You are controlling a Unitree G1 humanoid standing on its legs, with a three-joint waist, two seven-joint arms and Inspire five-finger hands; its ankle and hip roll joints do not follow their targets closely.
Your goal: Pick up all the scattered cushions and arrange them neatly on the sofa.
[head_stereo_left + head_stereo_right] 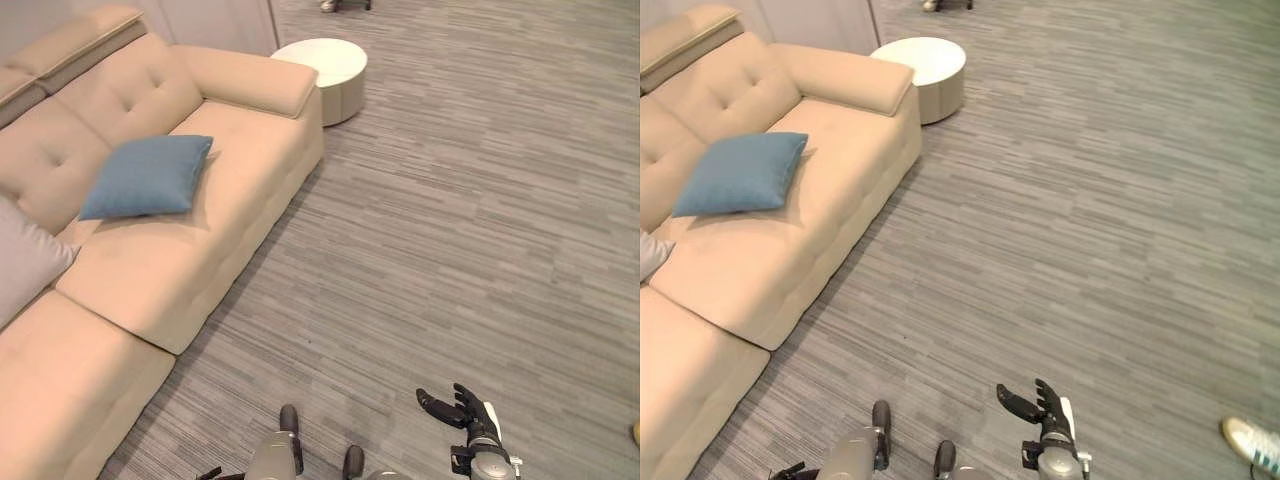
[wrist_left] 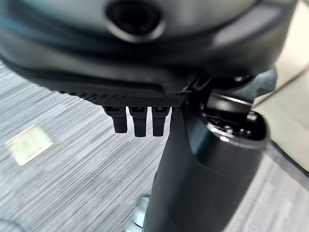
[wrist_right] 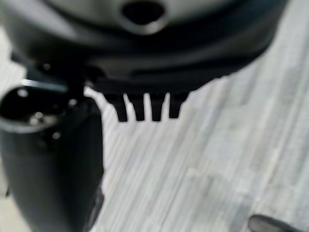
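fingers on our right hand are spread loose and straight over bare floor, holding nothing; our left hand shows its fingers hanging straight in its wrist view, also empty.

the blue cushion leans against the backrest of the sofa, roughly mid-seat, a little tilted. a pale grey cushion sits further along the sofa, away from the armrest, partly out of frame.

we judge the main risk to be that we see no cushion on the floor near the sofa, so we could turn or step off blind and miss one lying beyond our view. a person's shoe sits well off from the sofa, past our right hand, and a wide swing that way could clip it.

the carpet is grey and striped, flat, running up to the sofa's base. a round white table stands just beside the sofa's armrest.
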